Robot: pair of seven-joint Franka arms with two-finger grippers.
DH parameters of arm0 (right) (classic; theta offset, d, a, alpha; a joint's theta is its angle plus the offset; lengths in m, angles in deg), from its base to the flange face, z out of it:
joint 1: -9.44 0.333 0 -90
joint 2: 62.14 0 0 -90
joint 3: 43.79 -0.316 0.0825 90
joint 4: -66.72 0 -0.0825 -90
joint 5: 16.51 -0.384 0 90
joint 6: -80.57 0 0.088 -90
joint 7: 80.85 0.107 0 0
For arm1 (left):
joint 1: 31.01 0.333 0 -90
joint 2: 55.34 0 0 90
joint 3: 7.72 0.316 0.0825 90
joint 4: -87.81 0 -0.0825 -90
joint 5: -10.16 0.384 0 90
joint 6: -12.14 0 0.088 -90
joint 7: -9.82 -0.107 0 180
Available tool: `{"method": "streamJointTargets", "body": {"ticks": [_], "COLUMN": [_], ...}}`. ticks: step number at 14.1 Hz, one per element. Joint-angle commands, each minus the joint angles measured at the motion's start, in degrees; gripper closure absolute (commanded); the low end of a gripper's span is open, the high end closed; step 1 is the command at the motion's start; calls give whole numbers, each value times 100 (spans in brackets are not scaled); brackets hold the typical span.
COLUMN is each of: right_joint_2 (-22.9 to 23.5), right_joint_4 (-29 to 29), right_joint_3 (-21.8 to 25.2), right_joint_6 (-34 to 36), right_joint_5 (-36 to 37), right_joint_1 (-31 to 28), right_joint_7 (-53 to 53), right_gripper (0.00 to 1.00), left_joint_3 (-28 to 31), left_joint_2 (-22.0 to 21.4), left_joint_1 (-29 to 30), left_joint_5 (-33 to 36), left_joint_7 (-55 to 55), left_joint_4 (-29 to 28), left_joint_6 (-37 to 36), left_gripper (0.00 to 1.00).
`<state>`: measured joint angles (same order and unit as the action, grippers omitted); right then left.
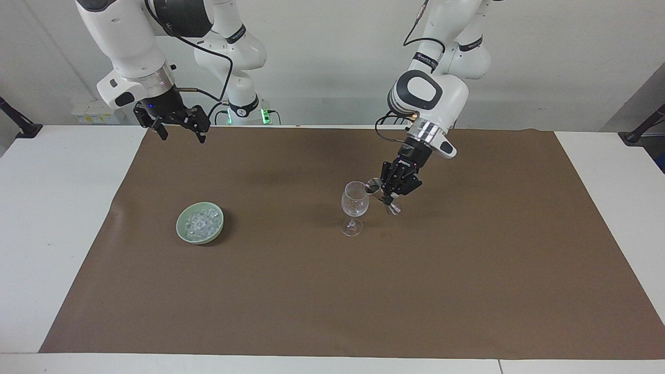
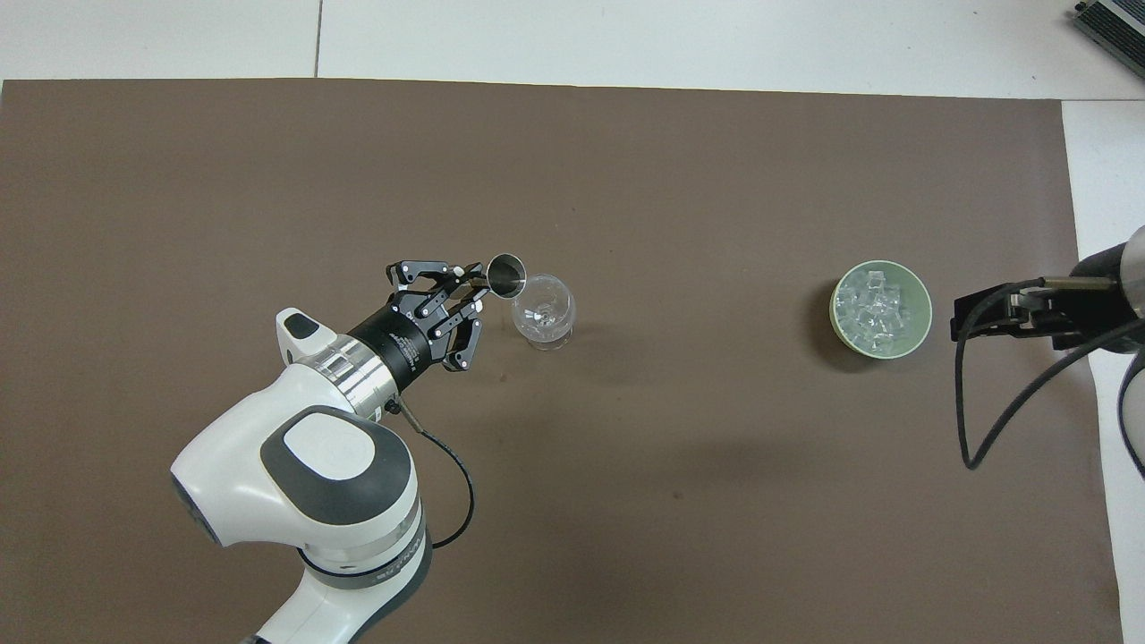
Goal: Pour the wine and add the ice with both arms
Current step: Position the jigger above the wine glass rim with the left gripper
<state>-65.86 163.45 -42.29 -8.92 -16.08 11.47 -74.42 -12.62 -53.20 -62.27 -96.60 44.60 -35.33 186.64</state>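
Observation:
A clear wine glass point(image 1: 355, 205) point(image 2: 543, 313) stands upright near the middle of the brown mat. My left gripper point(image 1: 387, 196) point(image 2: 474, 286) is shut on a small metal jigger point(image 1: 374, 186) point(image 2: 505, 275), held tilted with one mouth right at the glass's rim. No wine is visible in the glass or the jigger. The ice point(image 1: 201, 221) point(image 2: 877, 307) lies piled in a pale green bowl point(image 1: 191, 238) point(image 2: 838, 309) toward the right arm's end. My right gripper point(image 1: 182, 134) point(image 2: 964, 315) waits open in the air over the mat near its right edge.
The brown mat point(image 1: 311, 301) covers most of the white table point(image 1: 47, 234). Black clamp arms point(image 1: 15, 122) stand at both table corners by the robots. A black cable point(image 2: 984, 420) loops down from the right wrist.

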Motion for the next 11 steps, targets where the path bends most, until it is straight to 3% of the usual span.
{"method": "streamJointTargets", "body": {"ticks": [1,11], "right_joint_2": [3,-6], "right_joint_4": [-23,-14], "right_joint_3": [-18,-18], "right_joint_6": [-51,-139], "right_joint_5": [-123,-123], "right_joint_1": [-54,-54], "right_joint_7": [-125,-125], "right_gripper": [0,0], "left_joint_3": [59,6], "left_joint_2": [67,75], "left_joint_1": [-134,-134], "left_joint_5": [50,130], "left_joint_7": [-59,-550], "left_joint_4": [133,212], "left_joint_6": [189,408], "left_gripper": [100,100]}}
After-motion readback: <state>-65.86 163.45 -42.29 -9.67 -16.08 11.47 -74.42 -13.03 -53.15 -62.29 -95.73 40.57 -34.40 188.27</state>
